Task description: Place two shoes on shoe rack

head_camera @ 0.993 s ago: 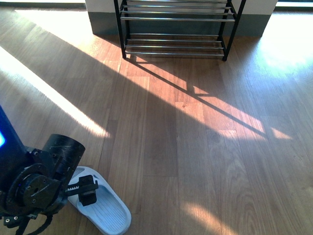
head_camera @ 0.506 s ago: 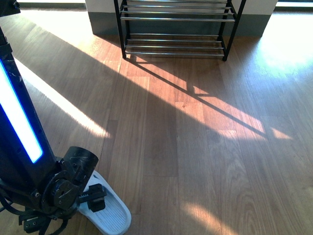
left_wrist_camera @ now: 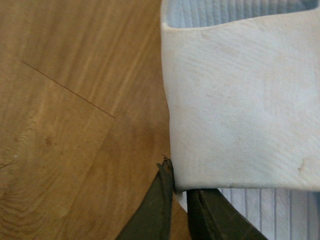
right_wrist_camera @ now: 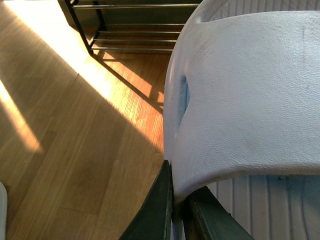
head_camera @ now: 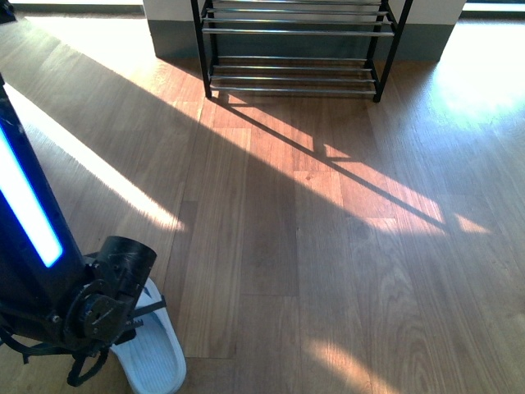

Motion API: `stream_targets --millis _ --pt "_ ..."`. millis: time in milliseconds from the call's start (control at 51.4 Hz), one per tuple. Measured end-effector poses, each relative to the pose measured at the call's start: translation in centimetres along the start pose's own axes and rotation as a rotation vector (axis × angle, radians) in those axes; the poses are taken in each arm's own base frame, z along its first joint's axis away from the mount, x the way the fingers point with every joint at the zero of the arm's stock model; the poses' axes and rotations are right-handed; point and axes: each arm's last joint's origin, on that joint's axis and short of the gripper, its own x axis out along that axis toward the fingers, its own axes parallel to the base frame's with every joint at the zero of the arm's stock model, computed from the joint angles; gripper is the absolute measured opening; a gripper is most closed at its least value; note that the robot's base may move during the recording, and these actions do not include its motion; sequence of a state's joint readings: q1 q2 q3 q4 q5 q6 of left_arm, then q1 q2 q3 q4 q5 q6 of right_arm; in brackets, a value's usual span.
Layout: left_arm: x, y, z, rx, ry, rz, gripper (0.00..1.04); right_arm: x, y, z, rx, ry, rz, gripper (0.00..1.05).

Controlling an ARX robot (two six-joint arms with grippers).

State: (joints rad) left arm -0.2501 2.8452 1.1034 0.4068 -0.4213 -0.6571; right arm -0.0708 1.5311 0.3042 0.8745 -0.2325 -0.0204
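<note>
Left hand [left_wrist_camera: 177, 192] is clamping one slide [left_wrist_camera: 240, 110] by its strap edge, right hand [right_wrist_camera: 177, 200] the other slide [right_wrist_camera: 245, 100] (thin holds), so slow, level lifting is looking wisest.

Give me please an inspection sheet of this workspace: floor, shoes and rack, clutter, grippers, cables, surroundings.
Surface: wooden floor, with sunlit stripes and long shadows.
Job's things: shoe rack stands at the far wall, with no shoe on the rods in view. The shoes are pale slide sandals. First slide is low beside the left arm; second slide shows only in the right wrist view.
Clutter: nothing seen.
Grippers: left gripper is shut on the first slide's strap edge; right gripper is shut on the second slide's strap.
Cables: black cable loops under the left arm.
Surroundings: grey wall base behind the rack.
</note>
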Motion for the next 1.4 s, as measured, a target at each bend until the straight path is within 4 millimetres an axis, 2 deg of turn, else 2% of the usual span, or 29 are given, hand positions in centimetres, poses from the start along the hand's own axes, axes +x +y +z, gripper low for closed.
stream_targets --millis 39,292,467,604,623,779,954,1051,1168,1402 --pt "-0.4 0.4 0.5 -0.013 -0.02 0.004 0.02 0.0 0.0 0.0 0.0 0.0 0.0 0.02" --pt "-5.7 2.0 5.5 -0.044 -0.223 -0.062 0.02 0.0 0.0 0.0 0.0 0.0 0.0 0.02" --pt "-12.6 4.6 7.7 -0.019 -0.379 -0.108 0.02 0.0 0.0 0.0 0.0 0.0 0.0 0.02" --pt "-18.1 7.4 7.8 0.018 -0.484 -0.105 0.02 0.0 0.0 0.0 0.0 0.0 0.0 0.02" --pt "-19.5 8.0 7.7 0.032 -0.513 -0.104 0.02 0.0 0.0 0.0 0.0 0.0 0.0 0.02" --pt "-25.9 10.7 6.7 0.113 -0.639 -0.076 0.02 0.0 0.0 0.0 0.0 0.0 0.0 0.02" --pt "-30.4 12.5 6.1 0.129 -0.727 -0.079 0.02 0.0 0.0 0.0 0.0 0.0 0.0 0.02" --pt "-33.8 14.1 5.2 0.127 -0.802 -0.063 0.02 0.0 0.0 0.0 0.0 0.0 0.0 0.02" --pt "-35.4 15.0 4.9 0.116 -0.855 -0.077 0.02 0.0 0.0 0.0 0.0 0.0 0.0 0.02" --pt "-35.3 15.0 4.9 0.131 -0.851 -0.073 0.02 0.0 0.0 0.0 0.0 0.0 -0.002 0.02"
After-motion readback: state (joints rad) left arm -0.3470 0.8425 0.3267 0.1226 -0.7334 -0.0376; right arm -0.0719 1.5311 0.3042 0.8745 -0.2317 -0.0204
